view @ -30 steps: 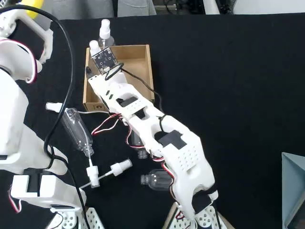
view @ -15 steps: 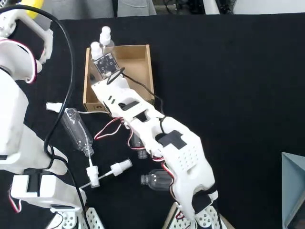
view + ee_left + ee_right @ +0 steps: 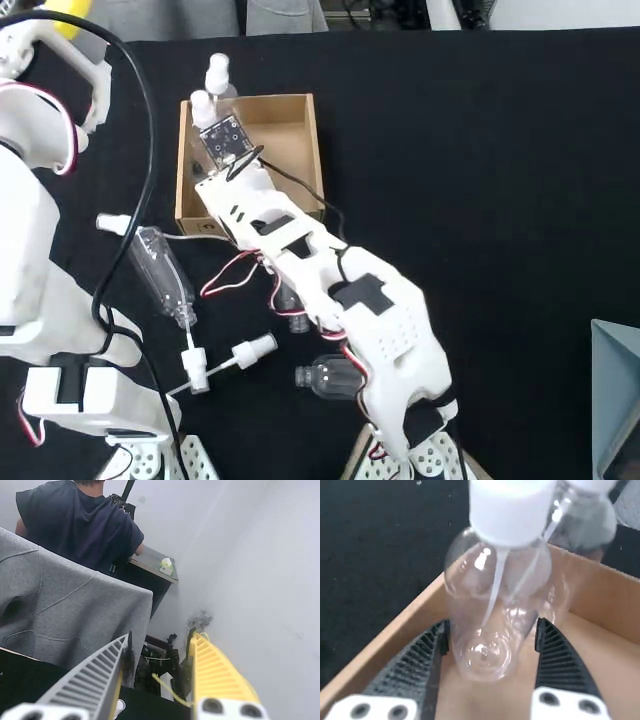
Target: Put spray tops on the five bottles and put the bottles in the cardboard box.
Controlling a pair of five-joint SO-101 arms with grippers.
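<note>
Open bottle [image 3: 322, 377]: lies on its side on the black bench [image 3: 480, 200] at the bottom middle of the high view, beside the right arm's base. It has no top on.
Hidden bottle [image 3: 293, 317]: just above that one, mostly under the right arm. Only its neck end sticks out, with no top on.
Two loose tops: one spray top [image 3: 195, 366] and a second spray top [image 3: 254, 348] lie close together at the lower left.
Lying bottle [image 3: 162, 267]: on its side at the middle left, neck toward the bottom of the frame, with no top.
Third spray top [image 3: 112, 223]: just beside the lying bottle's far end.
Right pincer [image 3: 491, 630]: its two fingers press on both sides of the held bottle [image 3: 495, 605].
Held bottle: see-through, white spray top on, standing up in the far left corner of the cardboard box [image 3: 313, 140].
Cardboard box: upper left of the high view.
Far bottle [image 3: 218, 78]: top on, standing in the box, just behind the held bottle.
Left pincer [image 3: 161, 639]: up high, pointing at the room, fingers apart, holding nothing.
</note>
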